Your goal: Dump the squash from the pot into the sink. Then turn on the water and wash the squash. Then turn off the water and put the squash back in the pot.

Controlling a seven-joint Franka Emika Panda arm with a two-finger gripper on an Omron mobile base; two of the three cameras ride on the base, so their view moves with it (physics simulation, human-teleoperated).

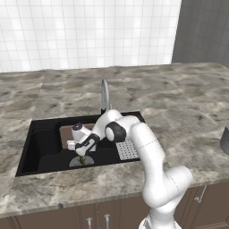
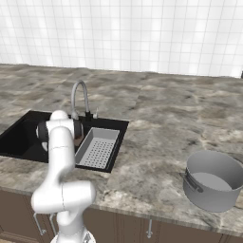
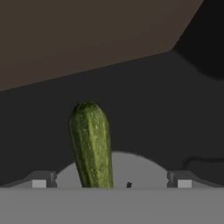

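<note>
Over the round grey drain (image 1: pixel 81 161) of the black rectangular sink (image 1: pixel 44 147), one small dark green squash (image 3: pixel 91 144) lies directly below the single hand (image 1: pixel 81 154), its long axis pointing away between the wide-spread, empty jaws. One grey brushed-metal pot (image 2: pixel 213 180) stands on the counter (image 2: pixel 156 118), well apart from the sink.

We note squash (image 3: pixel 91 146): speckled dark green, paler yellow-green streaks | sink (image 1: pixel 44 145): black, round grey drain (image 3: pixel 131 168) | pot (image 2: pixel 213 180): brushed grey metal | strainer tray (image 2: pixel 97 148): grey, dotted perforations | counter (image 1: pixel 179 98): grey-brown marbled stone | wall (image 2: pixel 142 33): white square tiles | cabinets (image 1: pixel 210 203): brown
</note>
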